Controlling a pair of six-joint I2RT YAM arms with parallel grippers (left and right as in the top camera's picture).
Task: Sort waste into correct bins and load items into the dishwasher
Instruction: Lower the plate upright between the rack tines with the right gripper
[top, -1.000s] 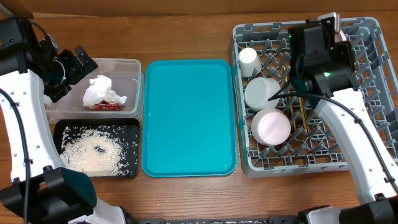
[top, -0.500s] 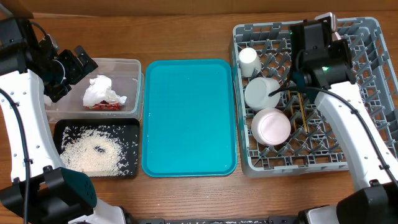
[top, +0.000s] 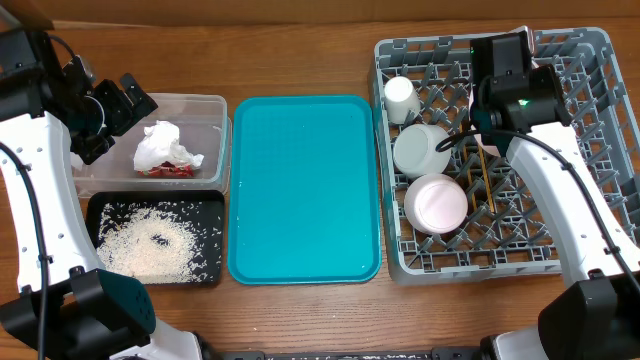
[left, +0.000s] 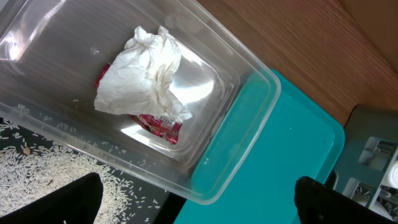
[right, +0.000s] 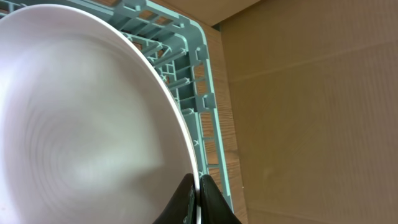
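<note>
**Progress.**
- Lower left of the overhead frame: black tray (top: 207, 205) on the desk (top: 300, 50), holding loose rice (top: 150, 248).
- Centre: teal tray (top: 305, 190), bare.
- Above the black tray: clear tub (top: 210, 106), holding the napkin (top: 160, 148) and the red packet (top: 172, 171). Waste judged fully sorted.
- Right side: grey rack (top: 590, 160), containing the small plate (top: 436, 203), bowl (top: 420, 150), chopsticks (top: 484, 175) and cup (top: 401, 97).
- Outstanding: large plate (right: 81, 112), carried over the rack's upper edge and not yet slotted.

**Hands.**
- Left hand (top: 122, 103): jaws spread wide, holding nothing, over the tub's left end.
- Right hand (right: 198, 193): fingers pinched tight on the large plate's rim, at upper right.
</note>
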